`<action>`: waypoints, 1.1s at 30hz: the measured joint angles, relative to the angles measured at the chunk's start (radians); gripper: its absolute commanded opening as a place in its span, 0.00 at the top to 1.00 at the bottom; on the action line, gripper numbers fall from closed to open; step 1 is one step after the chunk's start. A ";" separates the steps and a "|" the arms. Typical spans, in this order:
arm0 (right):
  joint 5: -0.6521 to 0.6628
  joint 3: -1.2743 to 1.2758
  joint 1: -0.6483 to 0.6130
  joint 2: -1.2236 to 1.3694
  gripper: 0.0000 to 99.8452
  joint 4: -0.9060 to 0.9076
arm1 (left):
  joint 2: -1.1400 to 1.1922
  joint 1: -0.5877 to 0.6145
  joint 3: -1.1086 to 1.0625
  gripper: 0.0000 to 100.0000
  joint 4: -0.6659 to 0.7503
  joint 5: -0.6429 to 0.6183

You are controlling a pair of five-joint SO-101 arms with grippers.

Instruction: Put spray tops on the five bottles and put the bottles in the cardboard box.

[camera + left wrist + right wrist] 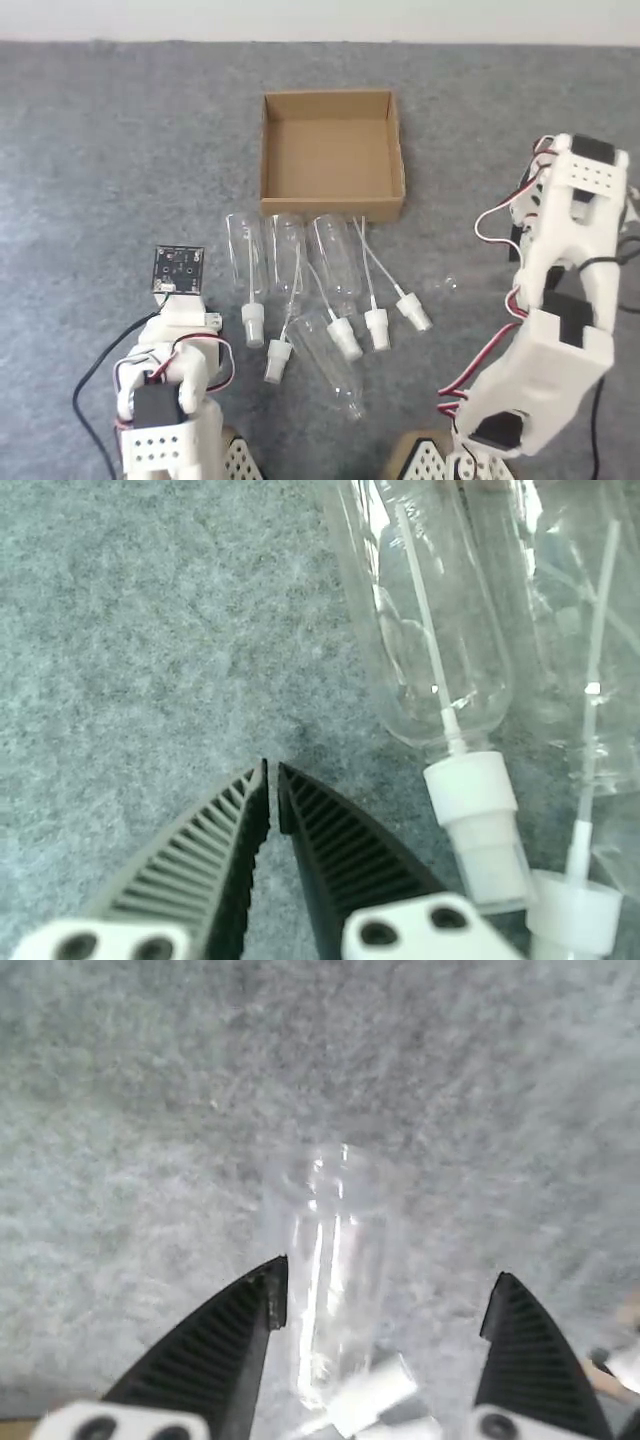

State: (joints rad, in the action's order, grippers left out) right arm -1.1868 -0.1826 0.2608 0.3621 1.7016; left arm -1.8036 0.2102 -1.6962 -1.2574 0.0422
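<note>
The open cardboard box [330, 150] sits at the far middle of the carpet. Just in front of it lie several clear bottles [338, 255] and several white spray tops [377, 328] with long dip tubes. My left gripper [272, 772] is shut with nothing in it, low over bare carpet beside the leftmost bottle [430, 630]. That bottle has a white top [475, 810] at its neck, with the tube running inside. My right gripper [388, 1290] is open, its fingers on either side of a clear bottle [330, 1250] lying on the carpet.
Grey carpet covers the whole table. One bottle [325, 350] lies diagonally nearer the arms' bases. The left arm [175, 340] stands at the near left and the right arm [560, 290] at the right. Bare carpet stretches left of the box.
</note>
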 measured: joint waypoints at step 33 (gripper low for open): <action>1.197 -0.049 -0.078 -0.190 0.71 0.049 | 0.000 0.000 0.000 0.98 0.000 0.000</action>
State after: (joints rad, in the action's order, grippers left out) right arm 0.0100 -0.2317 0.1826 0.1718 1.7507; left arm -1.8036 0.2102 -1.6962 -1.2574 0.0422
